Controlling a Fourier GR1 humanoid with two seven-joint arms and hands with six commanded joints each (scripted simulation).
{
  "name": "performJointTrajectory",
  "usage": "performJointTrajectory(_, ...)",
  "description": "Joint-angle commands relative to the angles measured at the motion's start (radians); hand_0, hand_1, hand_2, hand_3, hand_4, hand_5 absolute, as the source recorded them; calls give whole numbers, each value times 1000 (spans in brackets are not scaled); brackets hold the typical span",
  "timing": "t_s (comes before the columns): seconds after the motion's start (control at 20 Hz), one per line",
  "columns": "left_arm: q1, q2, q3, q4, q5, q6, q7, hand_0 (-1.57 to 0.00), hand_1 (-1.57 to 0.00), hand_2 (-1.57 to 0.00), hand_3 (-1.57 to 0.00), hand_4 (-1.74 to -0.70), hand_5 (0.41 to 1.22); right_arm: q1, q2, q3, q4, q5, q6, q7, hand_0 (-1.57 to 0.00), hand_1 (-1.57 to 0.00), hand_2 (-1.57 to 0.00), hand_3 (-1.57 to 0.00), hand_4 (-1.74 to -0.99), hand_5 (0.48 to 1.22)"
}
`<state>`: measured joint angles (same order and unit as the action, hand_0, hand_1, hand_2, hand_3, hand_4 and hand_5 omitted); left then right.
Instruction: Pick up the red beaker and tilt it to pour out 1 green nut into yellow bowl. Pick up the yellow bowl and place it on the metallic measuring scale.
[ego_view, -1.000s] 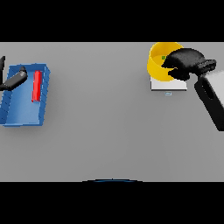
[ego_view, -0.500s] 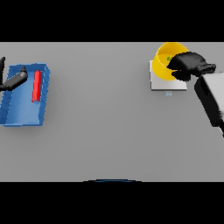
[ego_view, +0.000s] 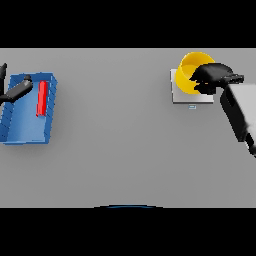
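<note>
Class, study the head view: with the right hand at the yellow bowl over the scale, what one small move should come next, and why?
Probably uncurl the right hand and draw it back. The yellow bowl already sits over the metallic measuring scale, with the hand's fingers wrapped on its rim, so releasing seems the remaining step. The left hand shows idle over the blue tray, beside the red beaker.

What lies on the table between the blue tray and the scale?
Nothing: in the head view, only bare grey table lies between the blue tray and the scale.
</note>
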<state>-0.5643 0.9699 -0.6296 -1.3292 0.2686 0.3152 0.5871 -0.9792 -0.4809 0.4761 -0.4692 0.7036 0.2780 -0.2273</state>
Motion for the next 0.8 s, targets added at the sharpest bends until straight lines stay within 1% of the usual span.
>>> performJointTrajectory(0.0,-3,0,-2,-1,-2,-2,4,1,1,1,1,-812,745,-5,-7,-4,7,-6,14,2,-1525,-1350,-1348,-907,-1596,1134)
performJointTrajectory(0.05,-14,2,-3,7,-3,-10,18,1,1,1,1,-812,744,-10,-5,-9,12,-10,22,17,-1219,-1083,-1132,-824,-1548,1053)
performJointTrajectory(0.1,-26,-14,-2,33,-5,-11,19,1,1,1,1,-815,744,-8,-1,-12,14,-16,27,6,-975,-866,-954,-762,-1504,983)
performJointTrajectory(0.15,-23,-19,-5,40,-8,-10,12,1,1,1,1,-812,745,-9,7,-7,32,-9,19,8,-780,-692,-810,-711,-1470,928)
performJointTrajectory(0.2,-29,-14,-4,46,-8,-23,10,1,1,1,1,-809,742,-19,4,-8,44,-6,24,-1,-624,-554,-694,-670,-1444,887)
performJointTrajectory(0.25,-22,-15,-11,41,-14,-19,4,1,1,1,1,-805,740,-30,13,-9,60,-6,30,3,-499,-443,-597,-635,-1425,851)
performJointTrajectory(0.3,-22,-16,-15,35,-18,-14,15,1,1,1,1,-806,738,-30,20,-8,67,-3,21,0,-399,-354,-518,-604,-1410,821)
performJointTrajectory(0.4,-8,-16,-6,43,-11,-8,-8,1,1,1,1,-810,739,-34,17,-3,84,3,21,-31,-255,-226,-390,-541,-1385,780)
performJointTrajectory(0.45,-12,-16,-2,43,-6,-11,-2,1,1,1,1,-811,737,-44,20,3,102,13,19,-38,-204,-181,-336,-507,-1372,766)
performJointTrajectory(0.5,-15,-9,-1,33,-5,-12,3,1,1,1,1,-812,736,-41,27,9,100,16,18,-50,-163,-144,-288,-475,-1356,755)
performJointTrajectory(0.55,-18,-3,0,25,-5,-10,10,1,1,1,1,-809,736,-42,27,14,108,22,21,-60,-130,-115,-244,-442,-1346,746)
performJointTrajectory(0.6,-24,-11,-1,25,-4,-9,13,1,1,1,1,-812,734,-46,31,15,112,23,24,-53,-104,-92,-207,-413,-1336,741)
performJointTrajectory(0.65,-24,-14,-2,29,-4,-9,19,1,1,1,1,-816,733,-53,23,15,118,25,32,-61,-83,-73,-173,-387,-1325,737)
performJointTrajectory(0.7,-28,-27,-4,41,-5,-8,11,1,1,1,1,-820,734,-54,28,19,128,30,26,-61,-66,-59,-142,-365,-1316,735)
performJointTrajectory(0.75,-27,-23,-1,48,-4,-14,3,1,1,1,1,-821,734,-61,30,21,134,35,24,-64,-53,-47,-115,-348,-1308,733)
